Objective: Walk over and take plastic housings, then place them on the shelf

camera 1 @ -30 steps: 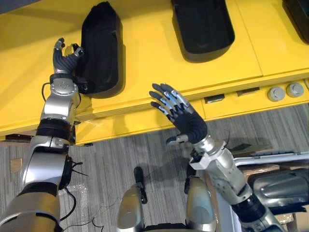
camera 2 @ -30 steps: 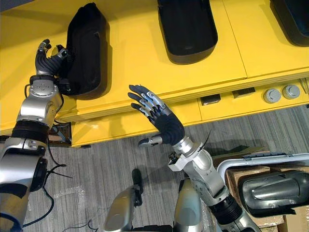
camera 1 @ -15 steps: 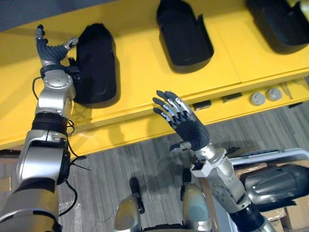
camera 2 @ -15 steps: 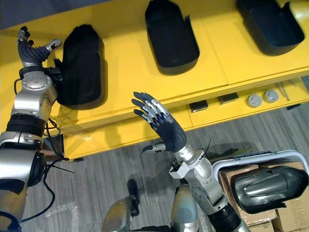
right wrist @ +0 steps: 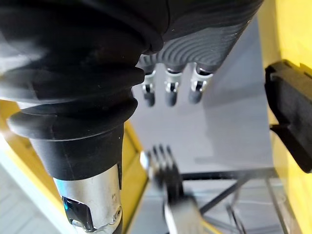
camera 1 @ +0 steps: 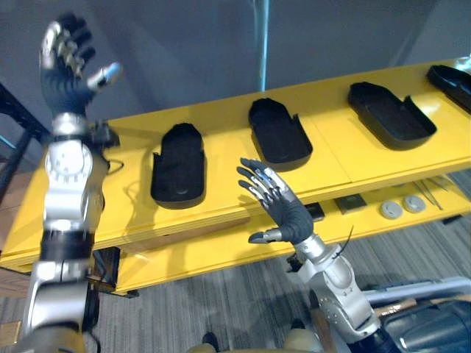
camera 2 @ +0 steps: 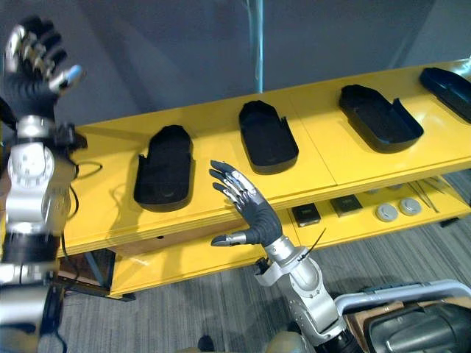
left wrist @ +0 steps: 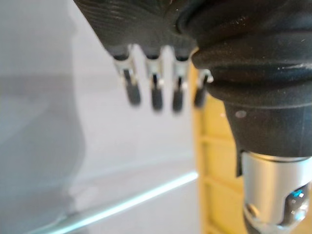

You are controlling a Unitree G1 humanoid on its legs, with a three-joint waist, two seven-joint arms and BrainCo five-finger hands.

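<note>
1. The left hand (camera 1: pixel 65 70) is lifted high on a nearly upright arm, up against the grey wall (camera 1: pixel 221 44) behind the shelf. Its fingers are loosely extended and the thumb juts sideways, so it is released and holds nothing.
2. In the left wrist view its fingers (left wrist: pixel 153 92) hang in a straight row before the wall, with a strip of the yellow shelf (left wrist: pixel 209 161) beside them.
3. The right hand (camera 1: pixel 288 213) rises from the lower right and hovers before the shelf's front edge. Its fingers are straight and fanned and the thumb points toward the robot's left; it is open and empty.
4. Four black plastic housings lie in a row on the shelf's (camera 1: pixel 221 213) top tier, each apart from the next: the leftmost housing (camera 1: pixel 179 165), a second (camera 1: pixel 278 140), a third (camera 1: pixel 390 121) and a fourth (camera 1: pixel 452 77) at the view's right edge.
5. Two round grey discs (camera 1: pixel 402 207) sit on the lower tier. At the lower right a further dark housing (camera 2: pixel 412 327) lies behind a silver cart rail (camera 2: pixel 397 290).
6. A second ago the left hand was curled against the leftmost housing's left edge. Half a second ago it had spread just above that edge — now it is well apart from the housing, which rests alone on the shelf.
7. The view itself has swung upward, so more of the shelf and wall shows.
8. The right hand keeps its fanned pose throughout.
</note>
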